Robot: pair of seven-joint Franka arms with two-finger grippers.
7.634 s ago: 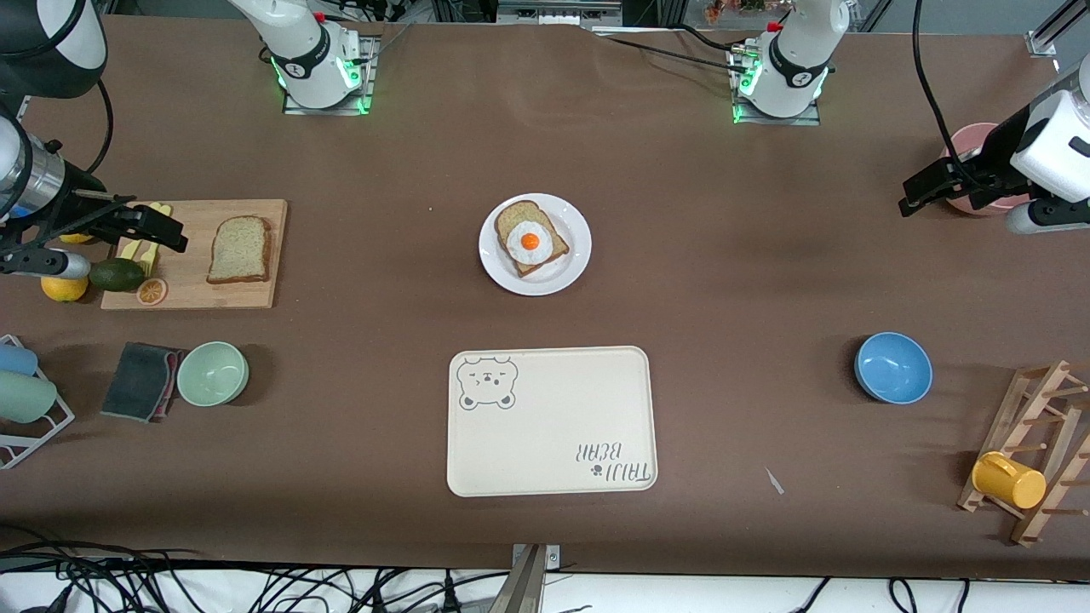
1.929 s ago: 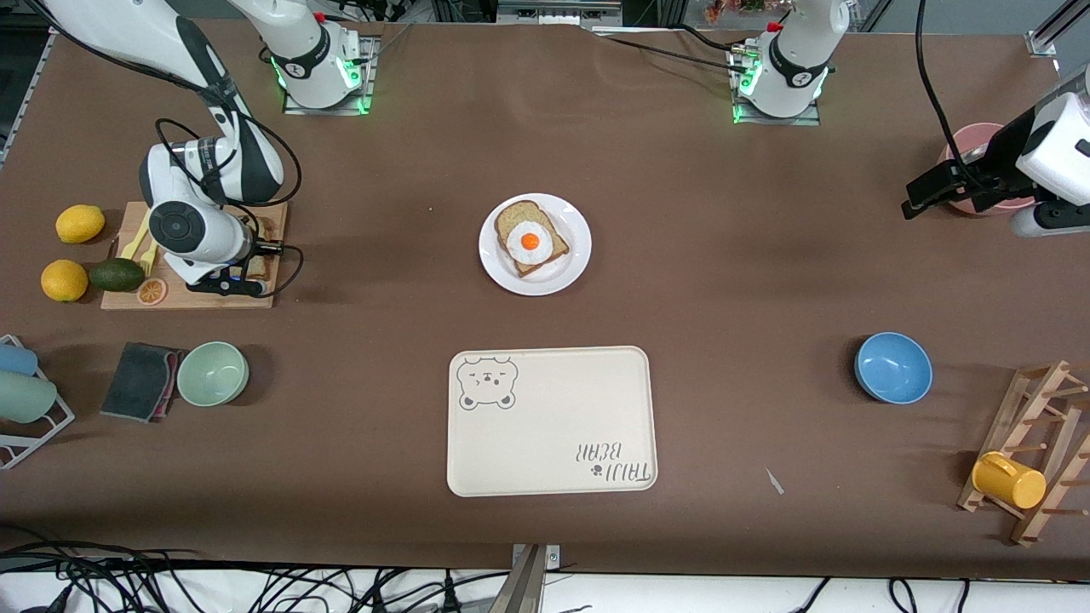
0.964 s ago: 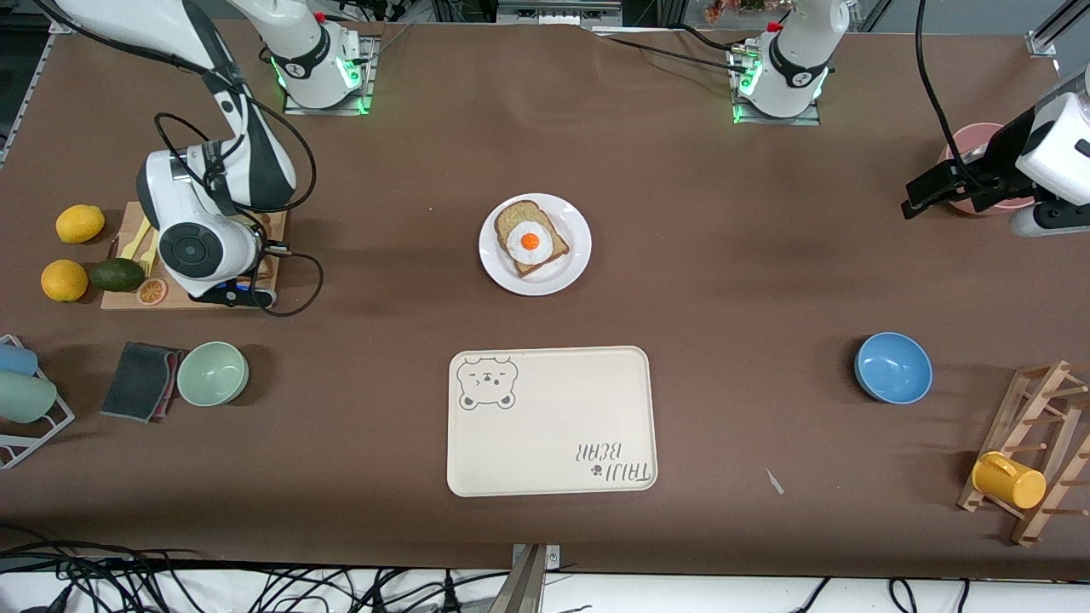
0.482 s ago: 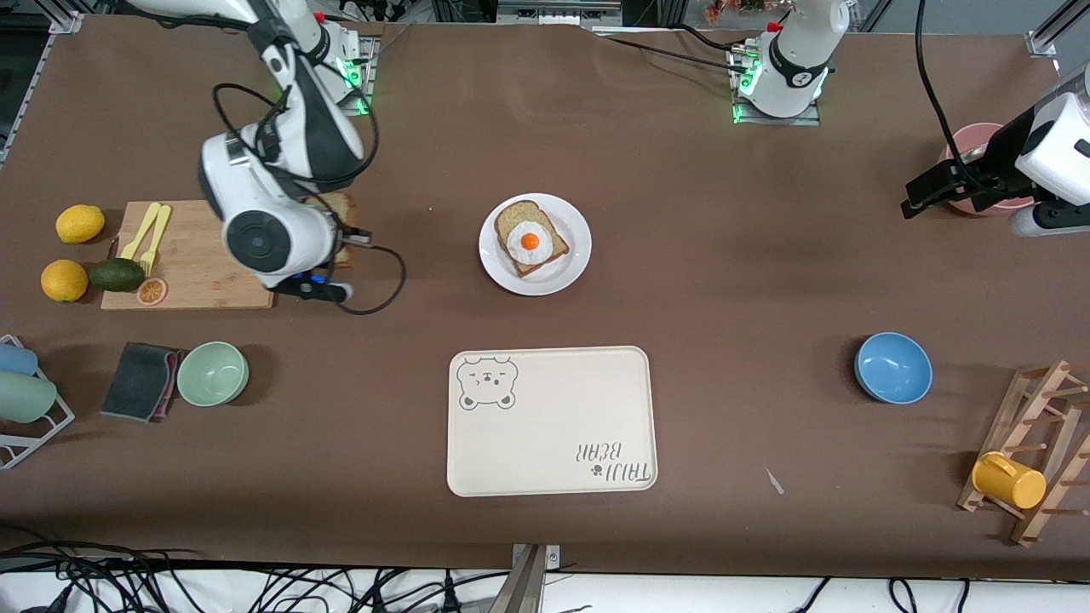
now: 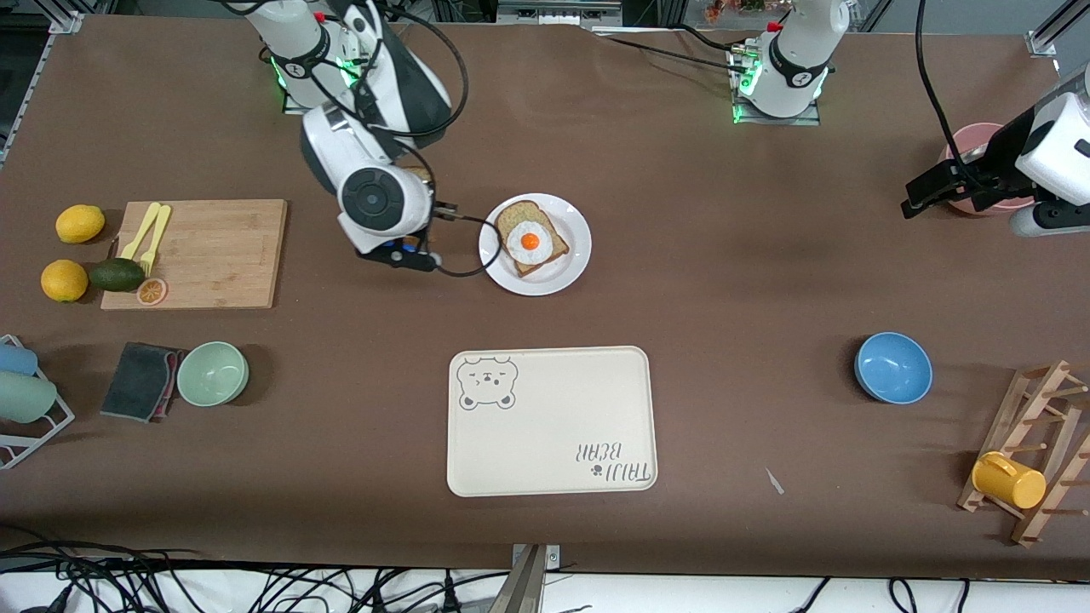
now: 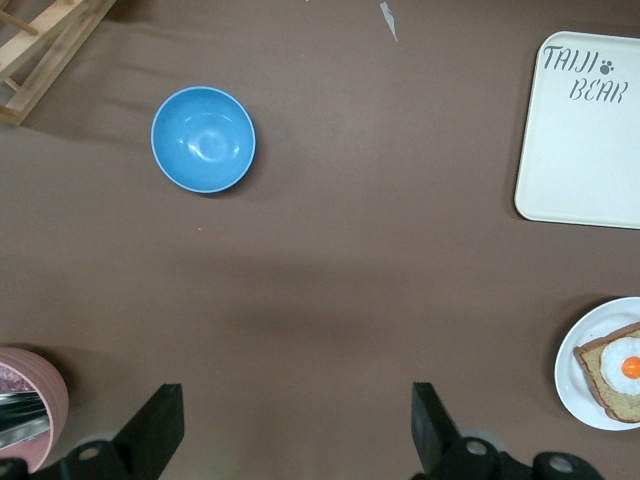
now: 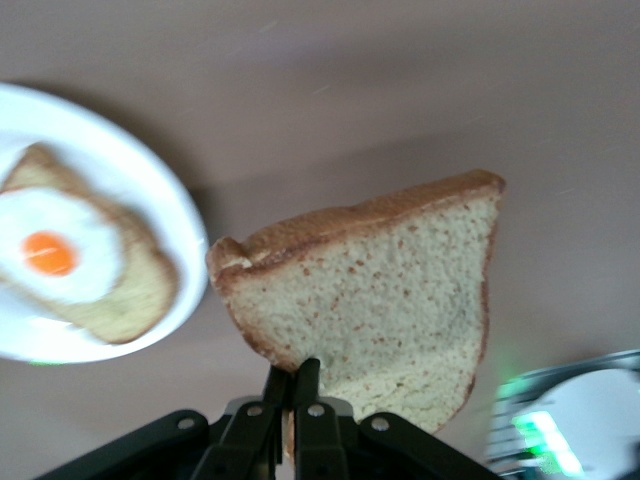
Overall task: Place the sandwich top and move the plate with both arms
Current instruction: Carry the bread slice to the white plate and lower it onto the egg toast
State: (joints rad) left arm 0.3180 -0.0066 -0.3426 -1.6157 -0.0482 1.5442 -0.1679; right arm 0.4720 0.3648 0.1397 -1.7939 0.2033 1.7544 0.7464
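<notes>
While your right gripper (image 7: 292, 385) hangs over the counter (image 5: 724, 281) beside the plate (image 5: 569, 271), fingers clamped on the sandwich top (image 7: 385, 300), your left gripper (image 6: 292, 425) waits apparently apart

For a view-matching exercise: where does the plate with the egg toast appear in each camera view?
Front view: the plate sits mid-table, farther from the camera than the tray.
Left wrist view: plate at the frame's edge.
Right wrist view: plate beside the held bread.
Shared landmark: the fried egg.
</notes>
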